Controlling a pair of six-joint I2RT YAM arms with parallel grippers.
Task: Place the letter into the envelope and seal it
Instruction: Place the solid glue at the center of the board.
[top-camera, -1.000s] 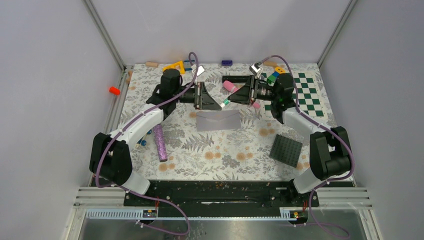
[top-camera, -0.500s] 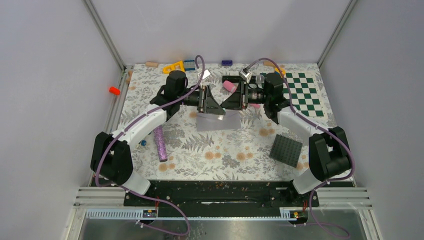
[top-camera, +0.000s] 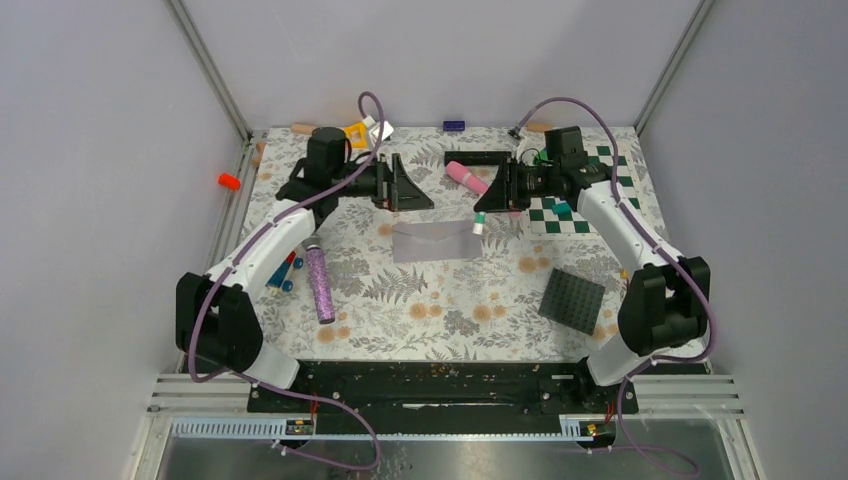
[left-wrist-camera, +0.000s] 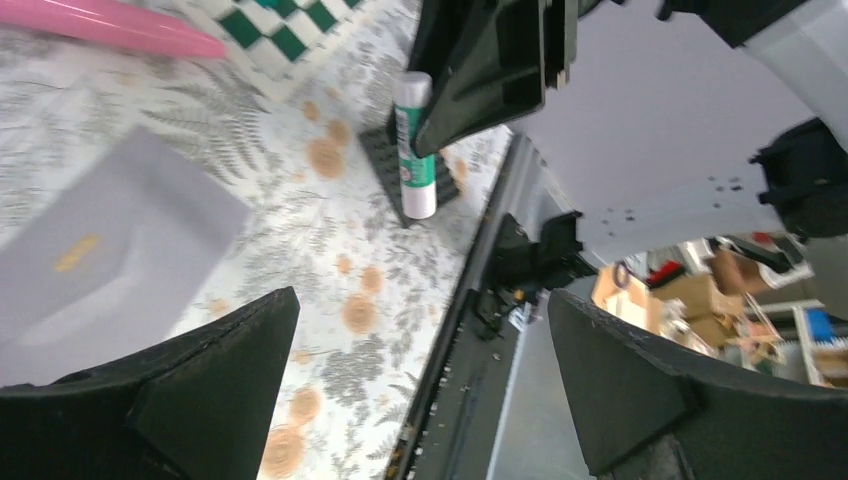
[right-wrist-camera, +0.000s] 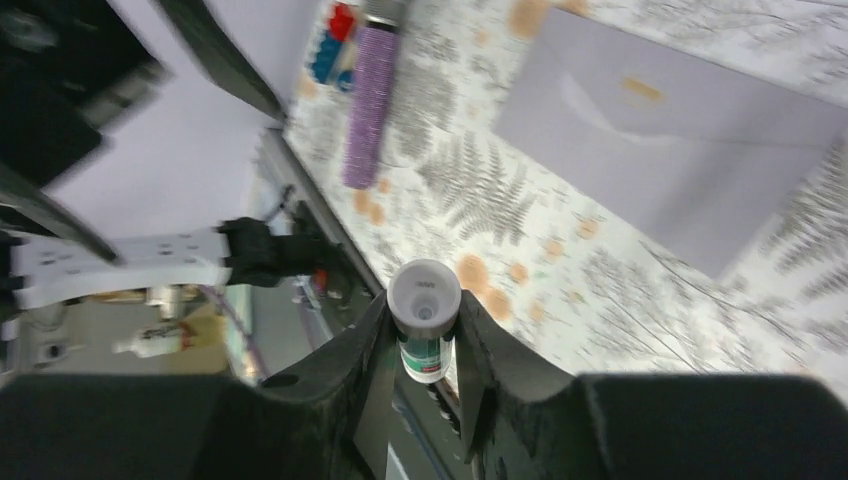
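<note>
Envelope (top-camera: 436, 241) flat, near edge unobstructed | right hand (top-camera: 481, 213) grips glue stick (right-wrist-camera: 424, 318)

- Fern-and-flower patterned table (top-camera: 450, 320).
- Grey envelope (top-camera: 437, 241) lying flat at centre.
- Purple glitter cylinder (top-camera: 319, 284), near left.
- Dark studded plate (top-camera: 573, 299), near right.
- Green-and-white checkerboard (top-camera: 545, 213), far right.
- Pink cylinder (top-camera: 466, 176), far centre.

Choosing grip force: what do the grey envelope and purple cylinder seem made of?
The flat light grey envelope looks like matte paper: thin, with a creased flap outline. The purple cylinder looks speckled and rough, perhaps glitter-coated plastic or foam.
</note>
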